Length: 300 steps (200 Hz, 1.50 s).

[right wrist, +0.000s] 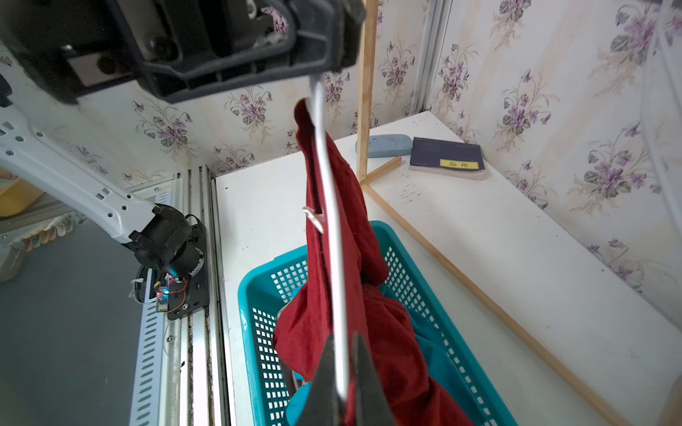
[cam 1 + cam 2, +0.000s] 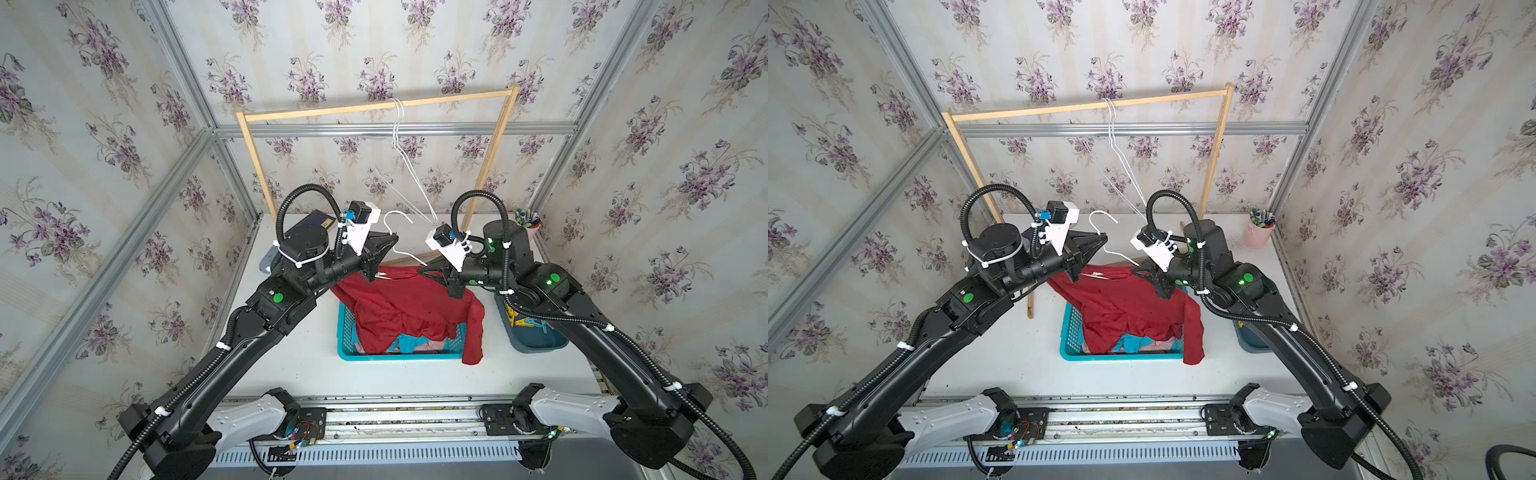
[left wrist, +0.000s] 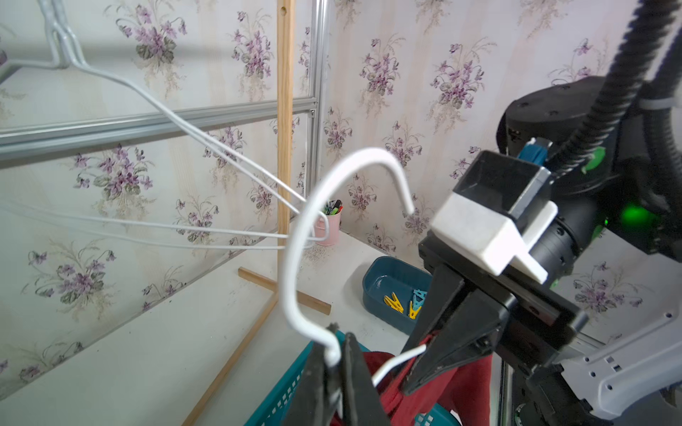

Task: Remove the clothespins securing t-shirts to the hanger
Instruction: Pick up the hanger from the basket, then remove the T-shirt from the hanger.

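**Hanger held by both tools**

The right tool (image 1: 344, 336) is closed on the hanger (image 1: 333, 221) at its shoulder wire. The left tool (image 3: 340, 332) clamps the neck under the hook, probably to steady it in mid-air. The dark red t-shirt (image 1: 350, 206) droops below both tools into the basket (image 1: 265, 332). The clothespins (image 3: 402, 304) lie in the blue bin (image 3: 383, 276) below the right tool.

We see a teal basket (image 2: 399, 356) mid-table on the white table (image 2: 291, 365), with a dark blue bin (image 2: 538, 344) to its right. Wooden rack (image 2: 376, 107) stands at the far side. We spot a pink pen cup (image 2: 1258, 237) far right, a dark book (image 1: 444, 156) and a blue-grey case (image 1: 383, 145) far left.
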{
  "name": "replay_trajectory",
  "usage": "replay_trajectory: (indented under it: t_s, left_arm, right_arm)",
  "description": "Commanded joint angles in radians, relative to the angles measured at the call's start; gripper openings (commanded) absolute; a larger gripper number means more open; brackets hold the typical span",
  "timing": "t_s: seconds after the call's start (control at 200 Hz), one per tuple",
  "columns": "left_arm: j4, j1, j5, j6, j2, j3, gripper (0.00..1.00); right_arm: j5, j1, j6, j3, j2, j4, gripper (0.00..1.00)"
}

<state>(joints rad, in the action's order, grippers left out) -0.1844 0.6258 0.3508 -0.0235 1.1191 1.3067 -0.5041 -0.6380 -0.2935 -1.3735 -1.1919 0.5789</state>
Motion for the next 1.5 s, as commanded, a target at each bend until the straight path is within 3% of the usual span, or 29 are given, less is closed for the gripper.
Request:
replay_trajectory:
  t_s: [0.0,0.05,0.125,0.185,0.42,0.505,0.574,0.684,0.744,0.789,0.834,0.929,0.949,0.954,0.969,1.029,1.064,1.124,1.219,1.339,1.494]
  left_arm:
    - [-0.175,-0.024,0.156,0.199,0.007,0.043,0.71]
    - [-0.241,-0.094,0.222,0.202,0.021,0.064,0.77]
    - [-0.227,-0.247,0.512,0.120,0.045,0.061,0.78]
    - [-0.224,-0.292,0.632,0.115,0.063,0.061,0.78]
    - [-0.227,-0.299,0.683,0.196,0.053,0.029,0.76]
    - [-0.227,-0.299,0.719,0.177,0.075,0.041,0.65]
    - [-0.227,-0.299,0.720,0.161,0.092,0.047,0.44]
    - [-0.225,-0.294,0.724,0.150,0.112,0.049,0.39]
    - [-0.219,-0.290,0.725,0.141,0.117,0.052,0.31]
    - [-0.215,-0.289,0.720,0.134,0.115,0.054,0.19]
    - [-0.213,-0.290,0.710,0.123,0.111,0.057,0.00]
    - [-0.213,-0.294,0.694,0.099,0.092,0.065,0.00]
    - [-0.213,-0.295,0.687,0.092,0.088,0.067,0.00]
    - [-0.213,-0.296,0.686,0.090,0.087,0.068,0.00]
    - [-0.213,-0.298,0.680,0.086,0.082,0.070,0.00]
    - [-0.213,-0.310,0.636,0.071,0.059,0.077,0.00]
    - [-0.212,-0.316,0.609,0.067,0.044,0.079,0.00]
    - [-0.208,-0.329,0.589,0.067,0.022,0.087,0.00]
    - [-0.208,-0.343,0.593,0.063,0.010,0.111,0.00]
    - [-0.208,-0.363,0.599,0.034,0.018,0.142,0.00]
    - [-0.208,-0.385,0.623,0.026,0.015,0.167,0.00]
  right_arm:
    - [0.000,0.003,-0.132,-0.043,-0.013,0.056,0.00]
    - [-0.012,0.002,-0.166,-0.064,-0.025,0.087,0.00]
    - [-0.038,0.003,-0.197,-0.098,-0.047,0.126,0.00]
    - [-0.070,0.002,-0.203,-0.110,-0.063,0.133,0.00]
    - [-0.171,0.003,-0.203,-0.154,-0.127,0.139,0.00]
    - [-0.184,0.003,-0.207,-0.169,-0.142,0.139,0.00]
    - [-0.196,0.003,-0.207,-0.178,-0.148,0.138,0.00]
    - [-0.222,0.002,-0.207,-0.192,-0.163,0.146,0.00]
    - [-0.232,0.001,-0.212,-0.199,-0.177,0.159,0.00]
    - [-0.230,0.001,-0.213,-0.203,-0.185,0.164,0.00]
    - [-0.226,0.001,-0.210,-0.208,-0.187,0.160,0.00]
    - [-0.184,0.001,-0.175,-0.213,-0.182,0.123,0.00]
    - [-0.165,0.001,-0.161,-0.213,-0.177,0.110,0.06]
    - [-0.160,0.001,-0.158,-0.213,-0.176,0.106,0.12]
    - [-0.142,0.001,-0.148,-0.211,-0.171,0.094,0.17]
    - [-0.074,0.001,-0.115,-0.200,-0.144,0.053,0.54]
    - [-0.030,0.001,-0.101,-0.187,-0.121,0.034,0.64]
    - [0.047,0.001,-0.079,-0.152,-0.071,0.007,0.74]
    - [0.162,0.003,-0.065,-0.056,0.025,-0.022,0.85]
    - [0.300,0.010,-0.036,0.020,0.104,-0.014,0.88]
    - [0.320,0.013,-0.037,0.020,0.107,0.041,0.88]
